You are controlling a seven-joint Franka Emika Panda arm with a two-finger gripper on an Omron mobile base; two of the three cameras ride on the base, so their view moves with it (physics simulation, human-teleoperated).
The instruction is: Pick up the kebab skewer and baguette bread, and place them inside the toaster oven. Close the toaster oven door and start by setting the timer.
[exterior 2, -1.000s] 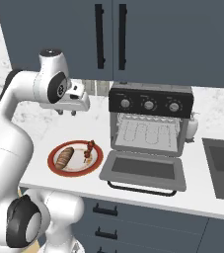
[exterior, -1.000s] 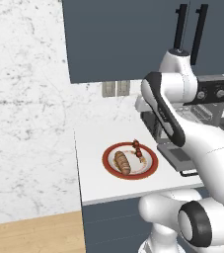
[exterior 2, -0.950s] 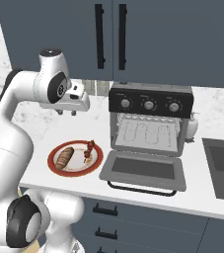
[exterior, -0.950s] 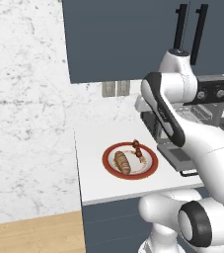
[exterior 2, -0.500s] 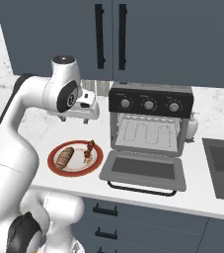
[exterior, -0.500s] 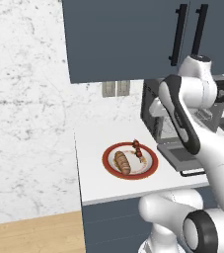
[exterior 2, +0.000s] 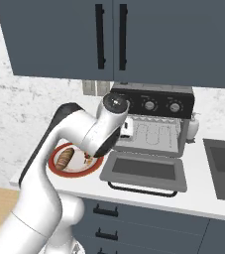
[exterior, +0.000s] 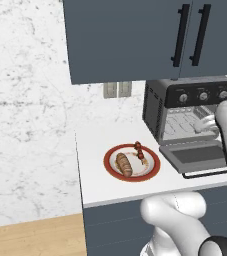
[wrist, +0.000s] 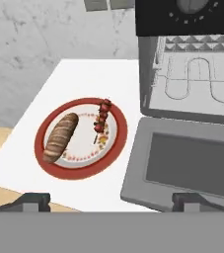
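My jaws stand spread wide with nothing between them; in the hand view one dark fingertip (wrist: 34, 199) sits at the lower left and the other at the lower right, well apart. They hang above the front edge of the white worktop (wrist: 84, 74), between the plate and the open oven door.

The red-rimmed plate (wrist: 114, 148) lies on the worktop just left of the toaster oven (exterior: 157, 107). On it the baguette bread (wrist: 60, 137) rests on the left side, a golden-brown loaf with a scored crust. The kebab skewer (wrist: 101, 116) lies on the right side of the plate, its red-brown chunks apart from the loaf, with a gap of bare plate between them.

The toaster oven door (wrist: 192, 163) is folded down flat on the worktop, its glass panel facing up and its bar handle (exterior 2: 141, 191) towards the worktop's front edge. The door's near corner lies just beside the plate's rim. Inside the open cavity I see the wire rack (wrist: 202, 84). Three round knobs (exterior 2: 150, 105) line the black strip across the oven's top front. Blue-grey cabinets (exterior: 135, 35) with black handles hang above.
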